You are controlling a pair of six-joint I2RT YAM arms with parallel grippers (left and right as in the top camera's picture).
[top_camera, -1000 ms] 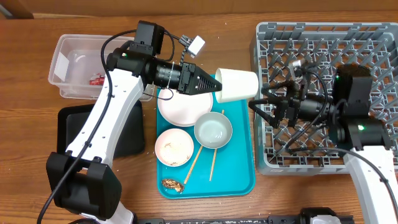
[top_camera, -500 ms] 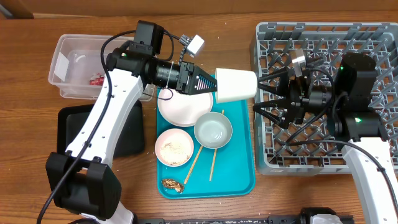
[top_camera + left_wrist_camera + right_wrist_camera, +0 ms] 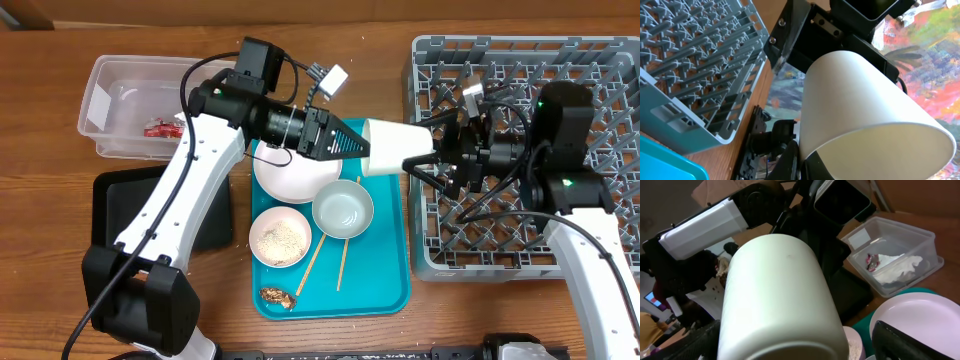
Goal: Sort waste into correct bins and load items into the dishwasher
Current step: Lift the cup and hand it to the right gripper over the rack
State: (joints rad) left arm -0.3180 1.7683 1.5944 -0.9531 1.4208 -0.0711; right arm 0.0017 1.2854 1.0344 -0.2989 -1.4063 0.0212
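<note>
the left gripper (image 3: pixel 352 147) was pinching the rim of the cup (image 3: pixel 395 150), holding it on its side in the air. the right gripper (image 3: pixel 418 147) had its jaws spread on either side of the cup's closed end. a second earlier they had hung apart from it, and the cup had since travelled towards the rack (image 3: pixel 520 60). below i counted one plate (image 3: pixel 285 180), a white bowl (image 3: pixel 280 237), a grey bowl (image 3: pixel 343 210) and two chopsticks (image 3: pixel 341 265) on the teal tray (image 3: pixel 380 270). one clear tub (image 3: pixel 110 100) and one black tray (image 3: pixel 110 210) sat further left.
</note>
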